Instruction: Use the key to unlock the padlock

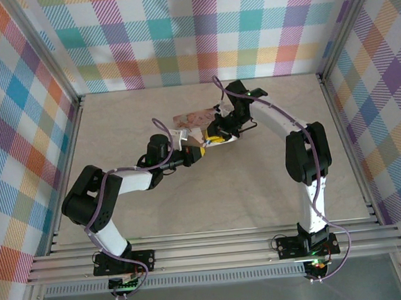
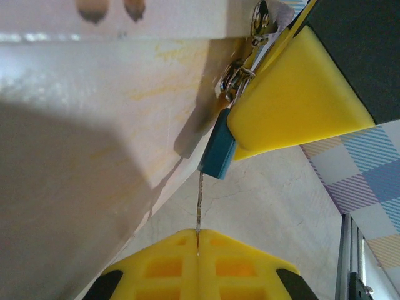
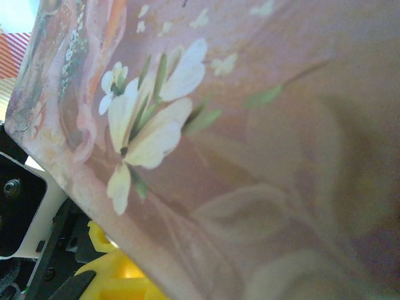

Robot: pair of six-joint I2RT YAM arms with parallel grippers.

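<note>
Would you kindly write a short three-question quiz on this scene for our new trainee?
1. True or false: the left gripper pinches the thin dull-metal key.
2. The key's tip meets: A) the small blue-bodied padlock, B) the pink floral rectangular tin, C) the table.
3. Fill in: the yellow finger against the padlock belongs to the ___ gripper.
Key: 1 true; 2 A; 3 right gripper.

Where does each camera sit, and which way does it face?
Top external: above and behind, facing down on the table; left arm and right arm show.
Left wrist: behind the left hand, facing the key and blue padlock; yellow fingers show.
Right wrist: behind the right hand, facing the floral tin closely; one yellow finger shows.
Shared: top and left-wrist views show both hands meeting.
</note>
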